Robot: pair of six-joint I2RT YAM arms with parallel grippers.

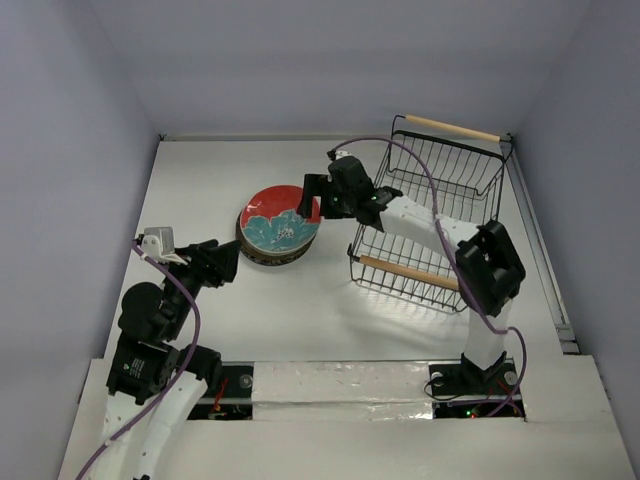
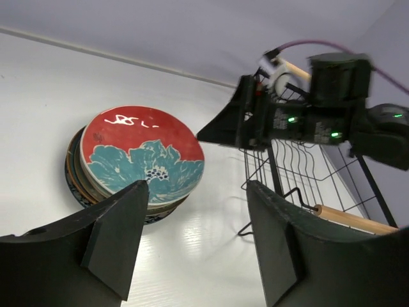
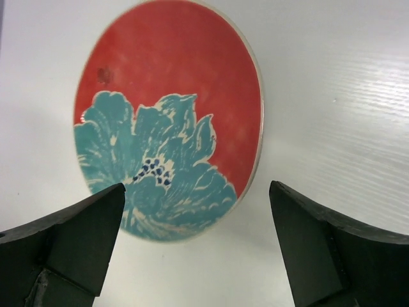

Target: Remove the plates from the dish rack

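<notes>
A red plate with a teal flower [image 1: 279, 222] lies on top of a stack of plates [image 2: 86, 185] on the white table, left of the dish rack [image 1: 432, 215]. It also shows in the left wrist view [image 2: 144, 153] and the right wrist view [image 3: 167, 118]. The lower plates show only as rims. The black wire rack with two wooden handles holds no plates. My right gripper [image 1: 316, 196] is open and empty just above the stack's right edge. My left gripper [image 1: 228, 262] is open and empty, left of the stack, pointing toward it.
The rack's near wooden handle [image 1: 408, 272] lies under my right forearm. The far handle [image 1: 452, 128] is by the back wall. Grey walls close in the table at the back and sides. A taped seam [image 1: 340, 385] runs along the near edge.
</notes>
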